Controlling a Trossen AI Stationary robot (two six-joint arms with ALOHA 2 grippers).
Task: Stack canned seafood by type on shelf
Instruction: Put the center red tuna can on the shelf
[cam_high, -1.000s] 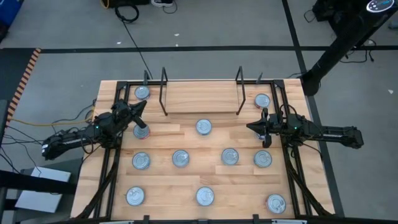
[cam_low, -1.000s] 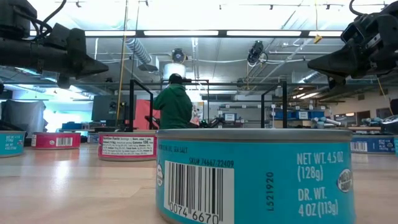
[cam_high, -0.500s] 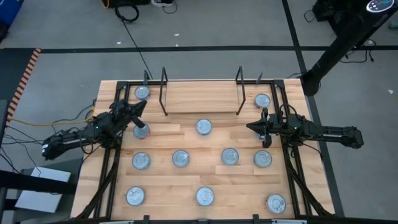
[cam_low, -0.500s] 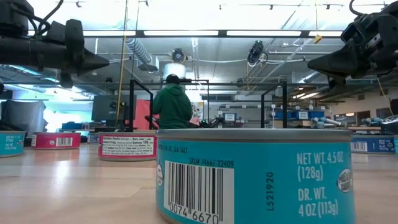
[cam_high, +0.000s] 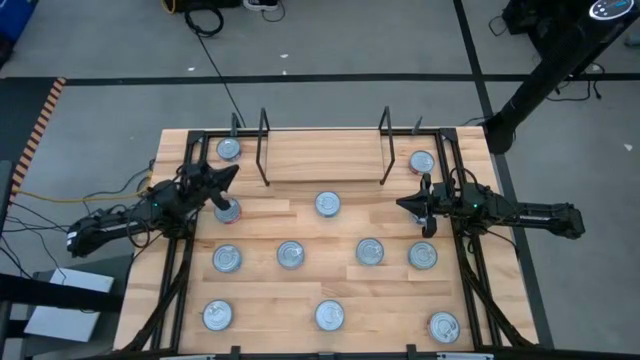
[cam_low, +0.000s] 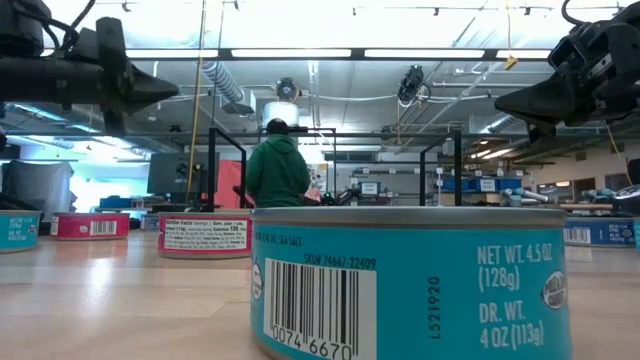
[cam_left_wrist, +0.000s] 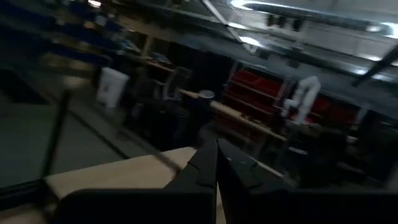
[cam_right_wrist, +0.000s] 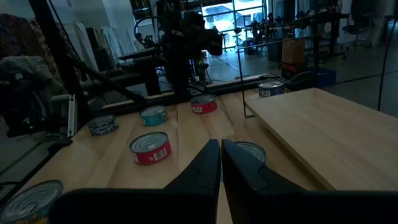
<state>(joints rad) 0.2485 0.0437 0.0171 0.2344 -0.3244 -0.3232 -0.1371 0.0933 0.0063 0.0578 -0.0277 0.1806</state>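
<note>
Hovering above the table (cam_high: 300, 300), the left hand (cam_high: 228, 172) has its fingers pressed together, empty, over a red-labelled tin (cam_high: 228, 211). The right hand (cam_high: 406, 205), fingers also together and holding nothing, hangs near the shelf's (cam_high: 322, 157) right upright. Twelve tins of canned seafood (cam_high: 327, 204) lie scattered across the table; none sits on the shelf, which stands at the table's far edge.

Low view, bottom centre-right: the blue tin (cam_low: 410, 285) reads "NET WT. 4.5 OZ (128g)", "DR. WT. 4 OZ (113g)", "L521920" set vertically, "SKU# 74667-22409", "SEA SALT", and "0074 6670" under its barcode. The red tin (cam_low: 203, 235) at left bears fine print, unreadable.
</note>
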